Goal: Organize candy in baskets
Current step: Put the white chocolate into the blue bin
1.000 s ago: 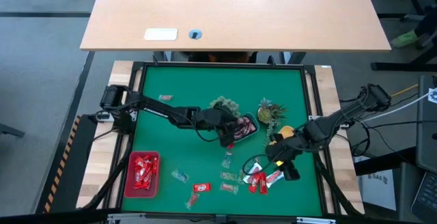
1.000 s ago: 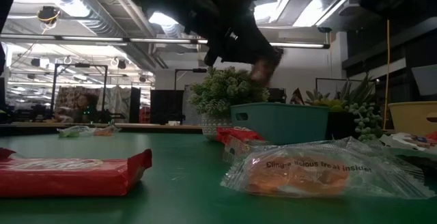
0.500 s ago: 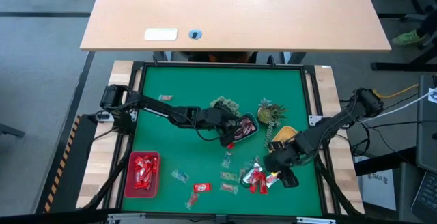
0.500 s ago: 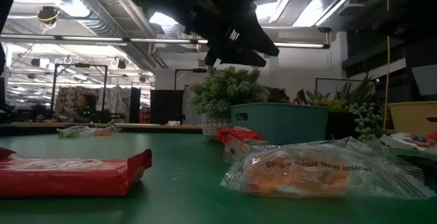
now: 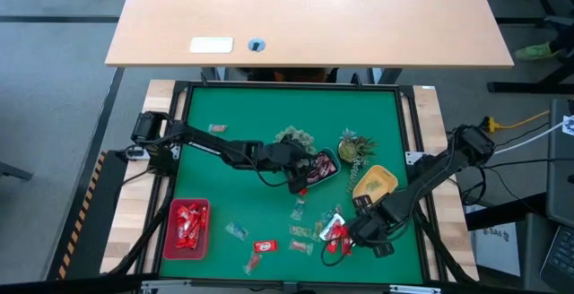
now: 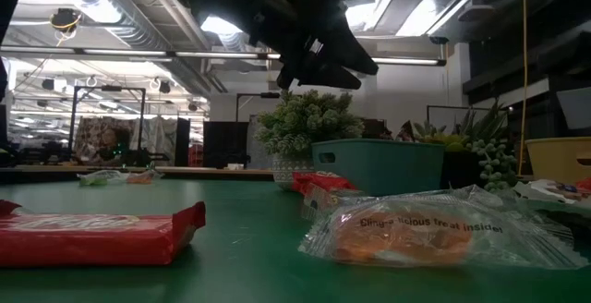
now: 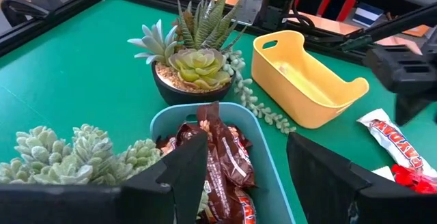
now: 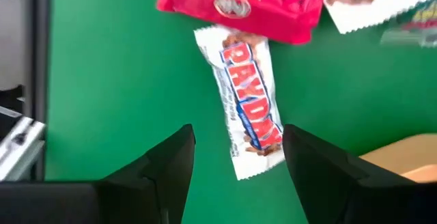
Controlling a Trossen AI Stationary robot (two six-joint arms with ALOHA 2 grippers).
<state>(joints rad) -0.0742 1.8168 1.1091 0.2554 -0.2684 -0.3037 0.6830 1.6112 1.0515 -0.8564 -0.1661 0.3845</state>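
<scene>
While both arms hover between picks:
left gripper: open, empty, blue basket of brown candy just below.
right gripper: open over PayDay bar.
next: likely descend, close on bar, carry to yellow basket.

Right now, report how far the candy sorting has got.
Done: red basket holds red candies; blue basket holds brown ones. In hand: nothing; left gripper is open above the blue basket, right gripper open over a PayDay bar. Left: yellow basket nearly empty, wrappers scattered.
</scene>
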